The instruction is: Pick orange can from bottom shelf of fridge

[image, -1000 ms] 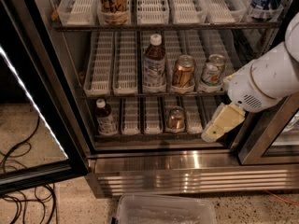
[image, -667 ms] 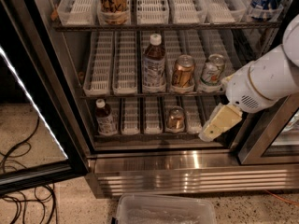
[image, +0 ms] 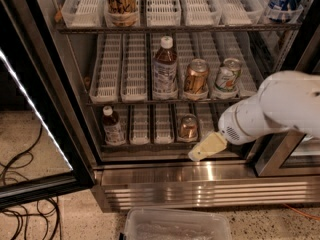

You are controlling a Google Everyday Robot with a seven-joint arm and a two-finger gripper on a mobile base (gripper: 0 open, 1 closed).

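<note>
Floor: speckled beige terrazzo. Black cables lie in loose loops on it at left. A white light strip runs diagonally at far left. A clear plastic bin sits on the floor at bottom centre. A thin orange cable lies at lower right. Gripper: right of centre, farther up the view than the bin.

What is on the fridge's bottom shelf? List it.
On the bottom shelf: the orange can and, further left, a small bottle. The end effector hangs in front; the arm hides the shelf's right end.
</note>
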